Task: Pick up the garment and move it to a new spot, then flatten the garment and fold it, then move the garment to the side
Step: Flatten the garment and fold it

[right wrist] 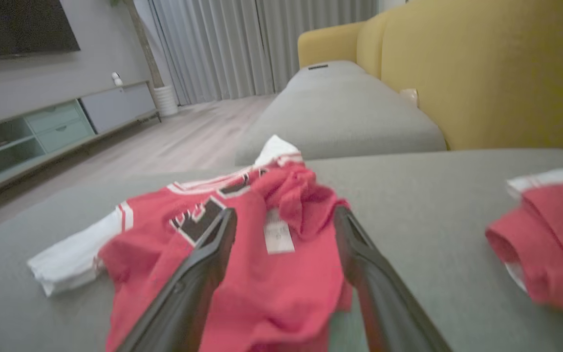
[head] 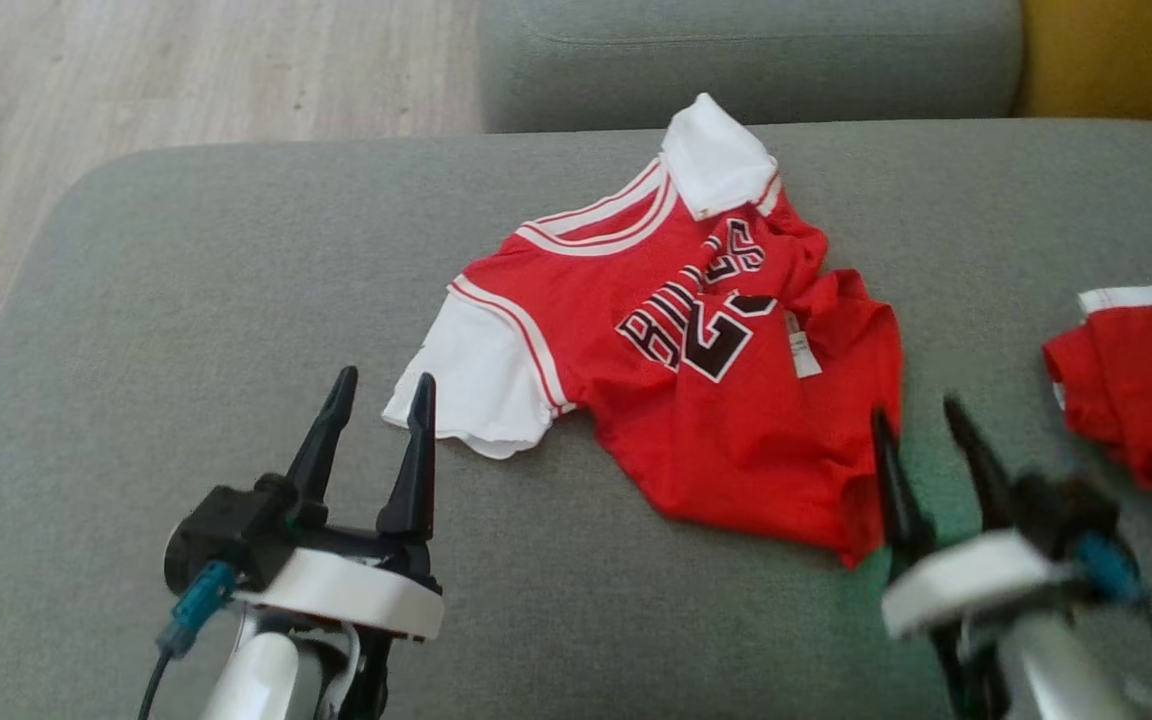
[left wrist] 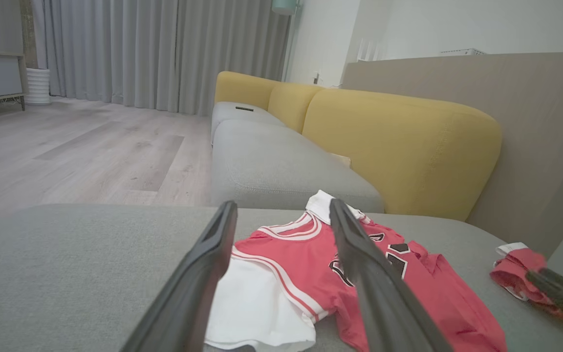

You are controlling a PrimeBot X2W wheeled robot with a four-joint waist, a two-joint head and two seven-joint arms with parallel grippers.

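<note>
Left gripper (head: 385,378) and right gripper (head: 914,408) sit nearest, jaws of both spread and empty; garment (head: 736,440) lies rumpled midway across the grey sofa seat (head: 236,260).
Head view: garment is a red jersey, lettering face-up, collar toward the far edge; left gripper's tips are just beside the white sleeve (head: 476,380); right gripper, blurred, is at the lower right hem, contact cannot be told; a second red piece (head: 1136,390) lies apart to the right. Left wrist view: left gripper (left wrist: 281,204) spread, garment (left wrist: 286,259) seen between its fingers, yellow backrest (left wrist: 399,146) behind. Right wrist view: right gripper (right wrist: 284,211) spread over the garment (right wrist: 281,293) and its white label (right wrist: 277,237); second red piece (right wrist: 550,244) well apart.
</note>
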